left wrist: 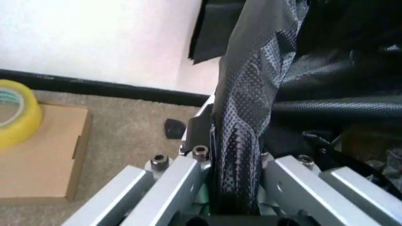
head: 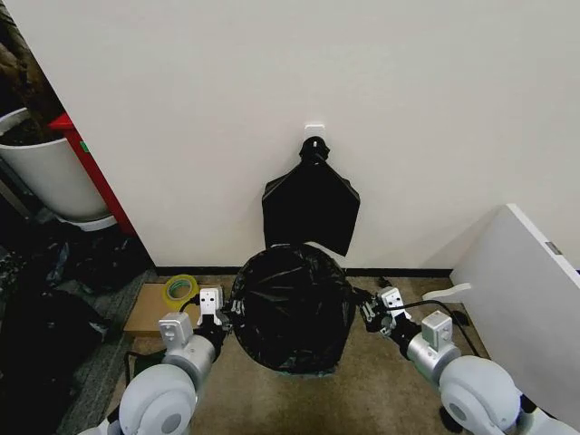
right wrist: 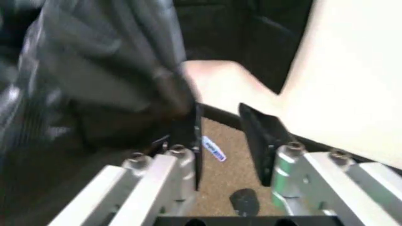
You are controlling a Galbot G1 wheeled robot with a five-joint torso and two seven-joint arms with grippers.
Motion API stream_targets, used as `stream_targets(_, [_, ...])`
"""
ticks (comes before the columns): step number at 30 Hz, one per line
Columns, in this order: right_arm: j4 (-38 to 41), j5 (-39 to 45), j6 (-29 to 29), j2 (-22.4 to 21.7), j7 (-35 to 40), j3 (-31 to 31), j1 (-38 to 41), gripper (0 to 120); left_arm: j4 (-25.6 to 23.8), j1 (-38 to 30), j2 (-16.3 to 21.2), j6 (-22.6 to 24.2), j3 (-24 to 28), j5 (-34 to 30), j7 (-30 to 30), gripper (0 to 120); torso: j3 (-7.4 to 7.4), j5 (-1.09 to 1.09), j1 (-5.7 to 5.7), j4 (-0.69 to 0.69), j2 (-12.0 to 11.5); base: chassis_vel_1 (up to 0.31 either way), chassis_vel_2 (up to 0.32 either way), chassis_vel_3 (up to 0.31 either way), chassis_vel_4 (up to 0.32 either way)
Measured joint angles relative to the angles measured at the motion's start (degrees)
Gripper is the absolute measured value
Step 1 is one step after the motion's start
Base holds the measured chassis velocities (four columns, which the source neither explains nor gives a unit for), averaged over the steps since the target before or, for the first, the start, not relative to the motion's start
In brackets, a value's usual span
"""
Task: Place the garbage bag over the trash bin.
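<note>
While clamping a fold of the garbage bag (head: 290, 308) between pressed-together jaws, holding the left gripper (head: 225, 317) at the bag's left side, low over the carpet. Keeping the right gripper (right wrist: 220, 120) at the opposite side with its jaws spread and gripping nothing, one finger lying just beside the plastic.

Judging the step in hand: settling the bag down around the bin, with the opening already stretched wide into a round mouth. Draping thin, glossy, crinkly black film in loose vertical wrinkles down to the floor, probably wrapping the trash bin underneath, though telling for certain through the plastic is not possible.

Calling next, most likely, for closing the right gripper on the bag's right edge while the left keeps its hold, and for checking that the edge is sitting evenly all round.

Lying just to the left: a flat brown cardboard box (head: 145, 313) carrying a yellow-green tape roll (head: 180, 290). Hanging farther back against the pale wall: a smooth, fan-shaped black bag bundle (head: 311, 204), knotted at its top under a small white hook (head: 314, 130). Standing far off to the left: a large round white pot (head: 50, 177).
</note>
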Motion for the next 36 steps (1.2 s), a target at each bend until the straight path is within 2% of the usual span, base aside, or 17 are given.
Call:
stream_targets(3, [0.9,5.8,-0.7,0.0,0.0,5.0,-1.4,40,1.6,-0.1,0.2,-0.9,-0.3,-0.1,1.0,0,0.0,0.0,0.0,0.0,0.0,0.0,0.0,0.0,0.0])
stream_targets(5, [1.2,7.1,-0.9,0.0,-0.1,5.9,-1.6,40,2.0,-0.1,0.3,-1.2,-0.3,0.0,1.4,0,0.0,0.0,0.0,0.0,0.0,0.0,0.0,0.0,0.0])
stream_targets(7, [2.5,15.2,-2.1,-0.4,-0.4,8.9,-2.4,52,3.9,-0.1,0.7,-3.7,-0.6,1.2,5.4,0,0.0,0.0,0.0,0.0,0.0,0.0,0.0,0.0,0.0])
stream_targets(8, [2.5,15.2,-2.1,-0.4,-0.4,8.9,-2.4,52,3.9,-0.1,0.7,-3.7,-0.6,1.2,5.4,0,0.0,0.0,0.0,0.0,0.0,0.0,0.0,0.0,0.0])
stream_targets(11, [2.9,29.3,-4.7,-0.9,-1.9,11.8,-1.5,68,9.7,-0.3,1.7,-11.2,-0.6,5.2,17.4,0,0.0,-0.01,0.0,0.0,0.0,0.0,0.0,0.0,0.0])
stream_targets(14, [2.5,33.1,-5.5,-0.9,-2.6,12.1,-0.6,73,11.4,-0.5,1.9,-13.8,-0.5,6.3,20.9,0,0.0,-0.01,0.0,0.01,0.0,0.0,0.0,0.0,0.0])
stream_targets(17, [0.5,40.3,-6.1,-0.6,-6.0,12.1,1.5,90,13.6,-0.1,2.7,-19.4,-0.3,10.1,27.9,0,0.0,0.01,0.0,0.0,0.0,0.0,0.0,0.0,0.0])
stream_targets(21, [-0.9,42.3,-6.1,-0.8,-9.2,11.5,3.1,99,14.1,0.6,3.4,-22.9,0.0,13.6,30.9,0,0.0,0.01,0.0,0.0,0.0,0.0,0.0,0.0,0.0])
stream_targets(30, [-1.8,42.2,-7.0,-1.6,-11.5,9.9,6.0,99,13.9,1.1,3.2,-23.8,0.4,14.5,31.5,0,0.0,-0.01,0.0,0.0,0.0,0.0,0.0,0.0,0.0])
stream_targets(33, [-2.1,41.0,-7.3,-1.7,-11.7,9.2,6.2,85,13.4,1.3,3.2,-23.8,0.5,14.4,31.4,0,0.0,0.0,0.0,0.0,0.0,0.0,0.0,0.0,0.0])
stream_targets(36, [-2.4,40.3,-7.5,-1.8,-11.8,8.9,6.3,79,13.2,1.3,3.2,-23.7,0.6,14.4,31.3,0,0.0,0.0,0.0,0.0,0.0,0.0,0.0,0.0,0.0])
